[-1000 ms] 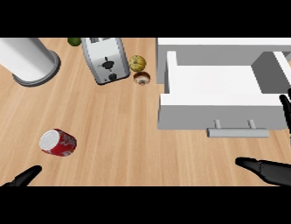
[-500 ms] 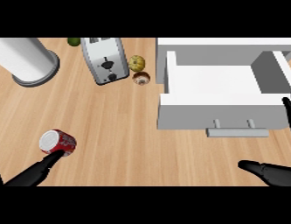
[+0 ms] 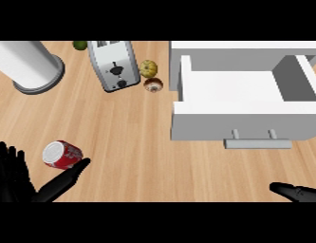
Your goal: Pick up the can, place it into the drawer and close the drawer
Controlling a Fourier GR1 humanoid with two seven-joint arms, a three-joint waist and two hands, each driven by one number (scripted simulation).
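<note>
Near the tabletop's front-left corner, the left robot hand (image 3: 12, 182) spreads open just beside the can (image 3: 62, 154), poised to grasp it.

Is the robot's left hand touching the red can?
Cannot tell. In the head view the thumb of the left hand reaches the edge of the can, but from above a gap in height would not show.
</note>
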